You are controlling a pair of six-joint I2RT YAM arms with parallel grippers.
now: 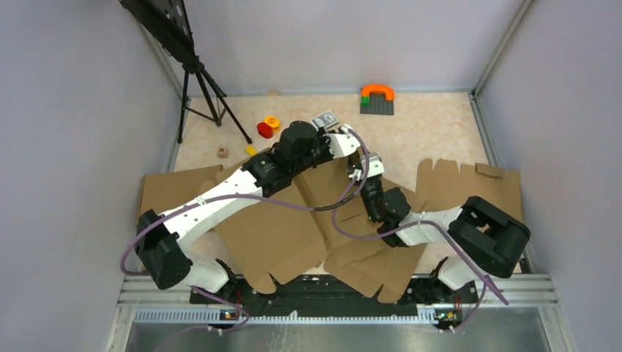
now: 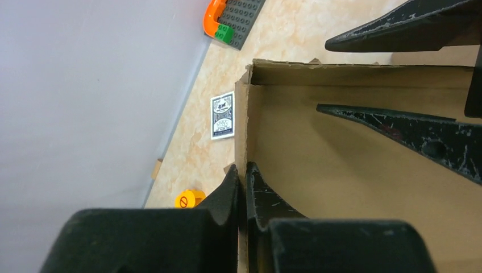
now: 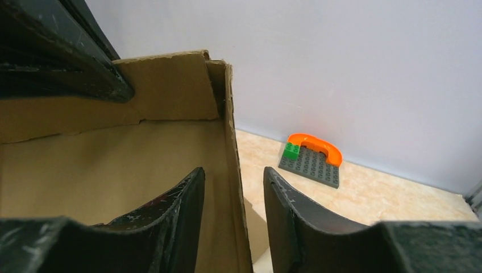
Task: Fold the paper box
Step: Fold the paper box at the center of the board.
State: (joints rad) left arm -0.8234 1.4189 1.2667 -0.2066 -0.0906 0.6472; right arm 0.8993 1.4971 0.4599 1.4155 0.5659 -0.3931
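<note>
The paper box [image 1: 271,235] is a big brown corrugated sheet in the middle of the table, with walls raised at its far end. My left gripper [image 1: 350,147] is shut on the upright edge of one raised wall [image 2: 241,125], one finger on each face [image 2: 243,170]. My right gripper [image 1: 369,170] stands open astride the adjoining wall [image 3: 230,114], its fingers apart on either side of the cardboard [image 3: 233,173] without pinching it. The box's inner face [image 3: 113,170] fills the left of the right wrist view. The right gripper's fingers [image 2: 409,131] show in the left wrist view.
A grey baseplate with an orange arch and a green brick [image 1: 377,99] lies at the back. A card pack [image 1: 325,119], a red and a yellow round piece [image 1: 268,126] and a wooden cube [image 1: 223,152] sit behind the box. Other cardboard lies left [image 1: 165,191] and right [image 1: 469,180]. A tripod [image 1: 202,88] stands far left.
</note>
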